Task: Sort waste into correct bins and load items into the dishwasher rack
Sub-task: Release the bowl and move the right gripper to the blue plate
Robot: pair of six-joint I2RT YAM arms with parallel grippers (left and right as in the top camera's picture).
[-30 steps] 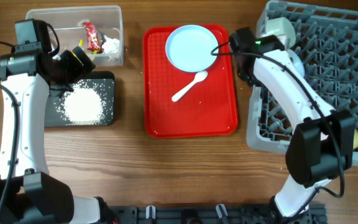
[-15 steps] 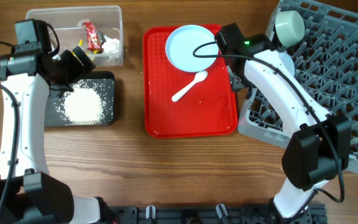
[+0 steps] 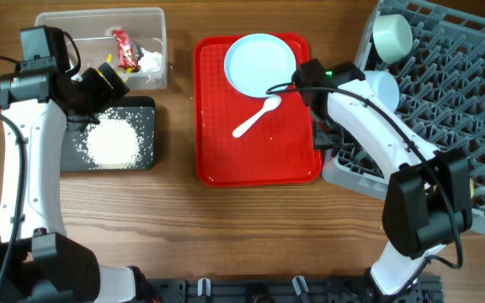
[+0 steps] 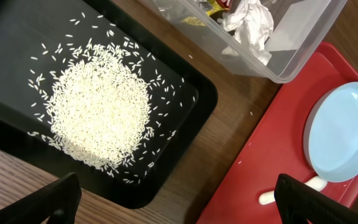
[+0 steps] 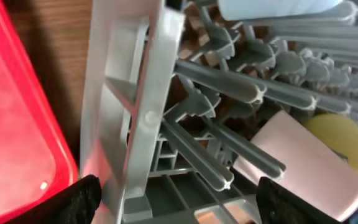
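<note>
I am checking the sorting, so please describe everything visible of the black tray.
The black tray is a shallow rectangle with rounded corners and a low rim, apparently matte plastic. It lies flat on the wooden table, close beside the clear tub and apart from the red tray. A heap of white rice grains sits in its middle, with loose grains scattered around. Whether it touches the tub I cannot tell.

Left fingers (image 4: 58,202) and right fingers (image 5: 82,199) both stand spread wide apart.
</note>
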